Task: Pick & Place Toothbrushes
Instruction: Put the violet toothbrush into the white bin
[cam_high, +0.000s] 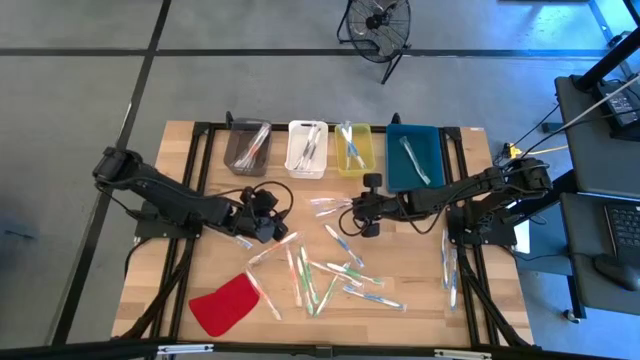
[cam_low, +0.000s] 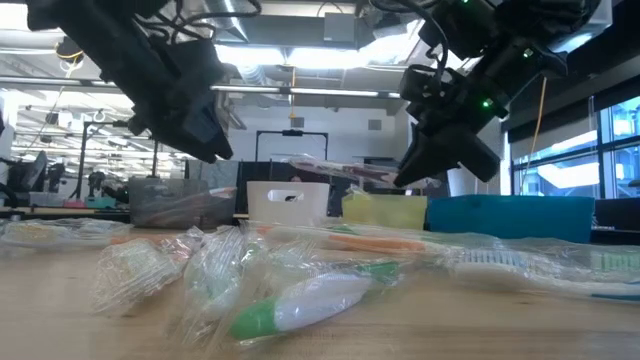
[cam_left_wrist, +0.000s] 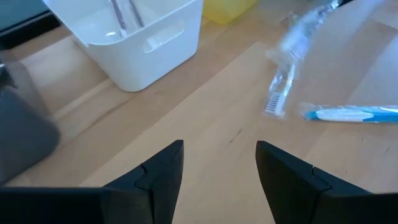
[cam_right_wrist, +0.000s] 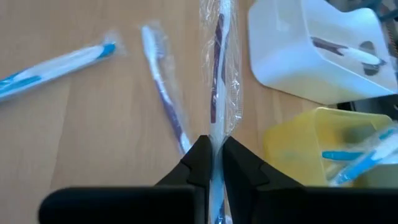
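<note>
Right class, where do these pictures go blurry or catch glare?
Low view: the wrapped toothbrushes up front are out of focus and ceiling lights flare. Left wrist view: the grey bin smears. Right wrist view: the wrapper glints.

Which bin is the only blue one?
The blue rectangular plastic bin at the right end of the row, beside the yellow bin. The remaining two are white and dark grey.
</note>
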